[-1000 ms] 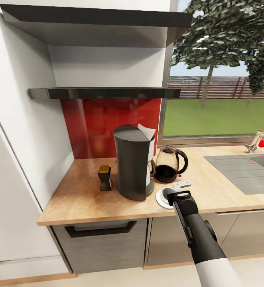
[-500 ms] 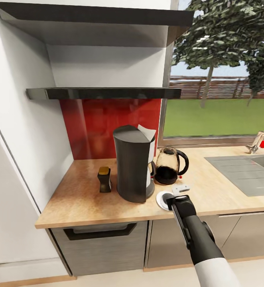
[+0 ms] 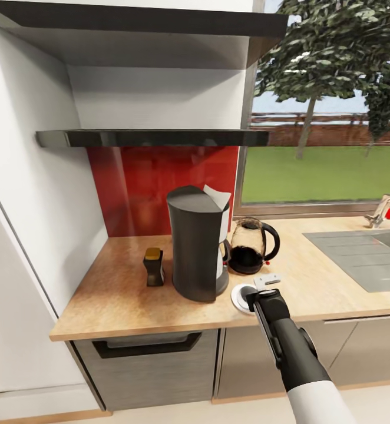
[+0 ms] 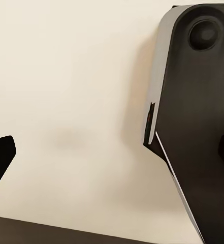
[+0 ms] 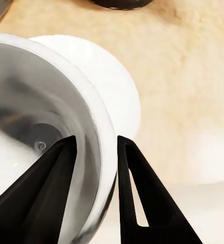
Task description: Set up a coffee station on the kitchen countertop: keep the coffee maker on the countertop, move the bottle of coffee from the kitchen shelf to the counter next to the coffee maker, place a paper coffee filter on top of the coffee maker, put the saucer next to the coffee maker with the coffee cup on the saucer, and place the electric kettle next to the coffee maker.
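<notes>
Right wrist view: right gripper (image 5: pixel 95 145) fingers narrow, clamping coffee cup (image 5: pixel 45 137) rim; saucer (image 5: pixel 109 81) beyond fingertips. Left gripper (image 4: pixel 112 152) fingers wide.

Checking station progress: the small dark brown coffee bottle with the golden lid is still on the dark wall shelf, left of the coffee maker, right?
No. The head view shows the dark brown coffee bottle standing on the beige countertop, left of the tall grey coffee maker.
</notes>
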